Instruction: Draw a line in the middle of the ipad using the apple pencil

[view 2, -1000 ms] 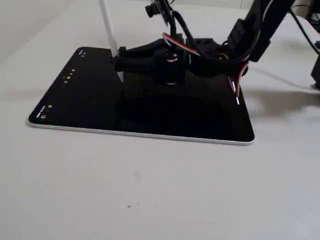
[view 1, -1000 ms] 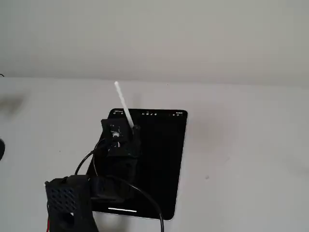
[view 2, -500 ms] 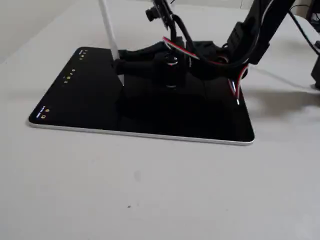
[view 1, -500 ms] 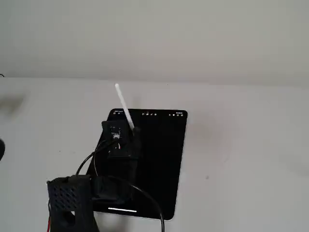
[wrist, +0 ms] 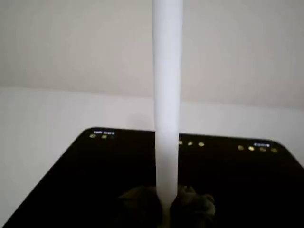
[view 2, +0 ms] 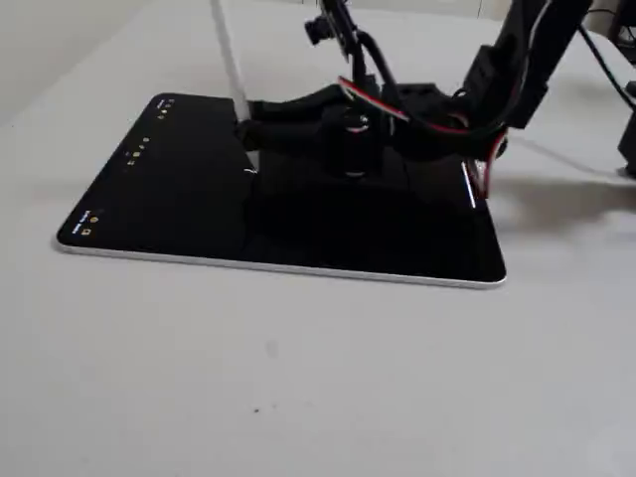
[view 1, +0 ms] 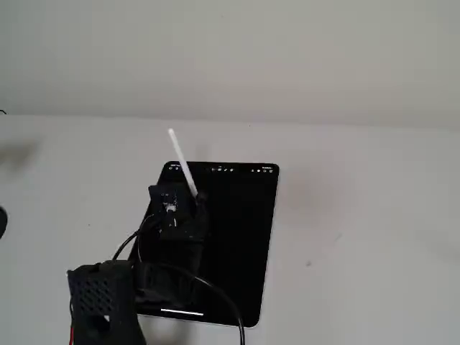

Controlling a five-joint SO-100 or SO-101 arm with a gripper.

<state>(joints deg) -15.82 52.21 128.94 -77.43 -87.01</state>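
Note:
A black-screened iPad [view 1: 241, 237] lies flat on the white table; it also shows in the wrist view [wrist: 85, 180] and in the other fixed view [view 2: 179, 199]. My black gripper [view 1: 192, 198] is shut on a white Apple Pencil [view 1: 181, 162], which stands tilted, upper end leaning away. In a fixed view the gripper [view 2: 245, 134] holds the pencil [view 2: 227, 55] low over the screen's left part, and the tip touches the glass near a small white mark [view 2: 251, 171]. In the wrist view the pencil [wrist: 167, 95] rises from between the fingers [wrist: 137, 202].
The arm's black body and cables [view 2: 427, 99] hang over the iPad's near half. A black perforated motor housing [view 1: 100, 295] sits at the bottom left. The white table [view 1: 374, 237] surrounds the iPad, with a pale wall [view 1: 230, 50] behind.

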